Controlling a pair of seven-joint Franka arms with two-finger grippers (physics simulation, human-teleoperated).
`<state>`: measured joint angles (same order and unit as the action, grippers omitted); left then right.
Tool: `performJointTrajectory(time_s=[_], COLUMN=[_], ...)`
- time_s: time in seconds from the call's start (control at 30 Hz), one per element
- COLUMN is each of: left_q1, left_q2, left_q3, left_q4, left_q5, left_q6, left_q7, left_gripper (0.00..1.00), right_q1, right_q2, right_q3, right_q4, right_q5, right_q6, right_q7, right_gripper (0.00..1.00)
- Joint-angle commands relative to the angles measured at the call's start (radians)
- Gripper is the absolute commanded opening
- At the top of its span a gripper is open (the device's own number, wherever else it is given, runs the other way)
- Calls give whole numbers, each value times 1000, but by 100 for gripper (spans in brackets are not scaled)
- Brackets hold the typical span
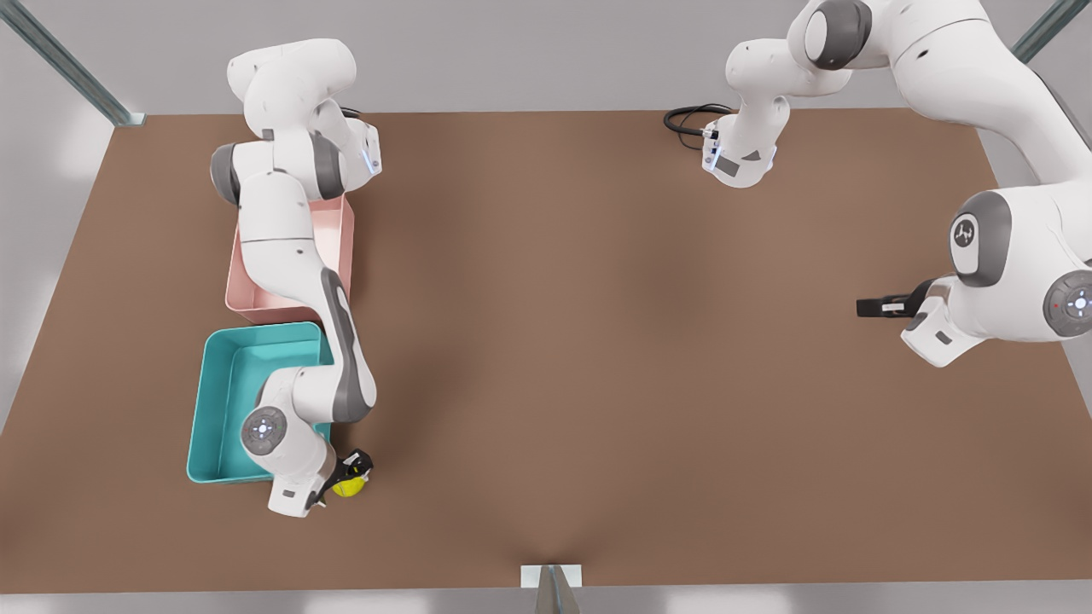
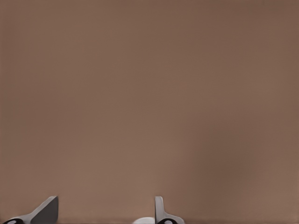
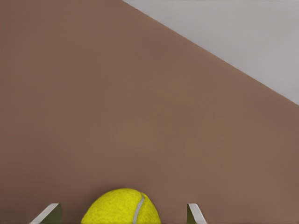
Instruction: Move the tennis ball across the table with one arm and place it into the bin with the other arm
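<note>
Your small yellow-green fuzzy tennis ball (image 1: 350,487) sits low at the front view's left, just off the near corner of the teal rectangular open-top plastic bin (image 1: 223,401), outside its wall and toward the table's near edge. The right gripper (image 1: 352,474) is at the ball; in the right wrist view the ball (image 3: 122,208) lies between the two light finger tips (image 3: 48,213), with a gap visible on each side, so the jaws stand wide around it and are not pressing it. Whether the ball rests on the table or is clear of it, you cannot tell from these views.

The large flat brown table (image 1: 597,358) has a broad open stretch through its middle, from the bins across to the front view's right. The right wrist view shows the table edge running diagonally beyond the ball, with pale floor past it.

The pink rectangular plastic tray (image 1: 328,234) stands just beyond the teal bin, their short walls almost touching; the right arm's white links pass over both trays.

Your left gripper (image 1: 874,306), dark and slim, hangs over bare table near the front view's right edge, well apart from the ball and both trays. In the left wrist view its fingers (image 2: 46,211) stand apart with nothing between them over plain brown surface. That arm waits.

A black cable loop (image 1: 689,119) lies at the far edge by the left arm's base.
</note>
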<state>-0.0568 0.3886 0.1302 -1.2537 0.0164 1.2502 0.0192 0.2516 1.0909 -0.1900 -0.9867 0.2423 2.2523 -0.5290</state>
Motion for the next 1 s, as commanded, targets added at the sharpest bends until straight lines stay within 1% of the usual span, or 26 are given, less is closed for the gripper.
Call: performJointTrajectory(time_s=[0.0,0.23,0.43,0.8,0.9,0.97], left_q1=[0,0,3,-6,-9,-2], left_q2=[0,0,23,29,21,-16], left_q3=[0,0,0,-1,-41,-142], left_q4=[0,0,0,5,14,10], left_q5=[0,0,-3,-10,-7,0], left_q6=[-6,-6,-28,-12,0,57], left_q7=[-55,-55,-48,-48,-48,-47], left_gripper=[100,100,100,100,100,100], right_q1=[0,0,3,9,9,9], right_q2=[0,-14,-9,17,27,32], right_q3=[0,0,0,-2,-2,-2], right_q4=[-7,-58,-66,-64,-64,-63], right_q5=[5,34,20,14,12,12], right_q6=[15,1,1,9,15,16], right_q7=[-129,-129,-126,-129,-129,-128], right_gripper=[100,100,100,100,100,100])
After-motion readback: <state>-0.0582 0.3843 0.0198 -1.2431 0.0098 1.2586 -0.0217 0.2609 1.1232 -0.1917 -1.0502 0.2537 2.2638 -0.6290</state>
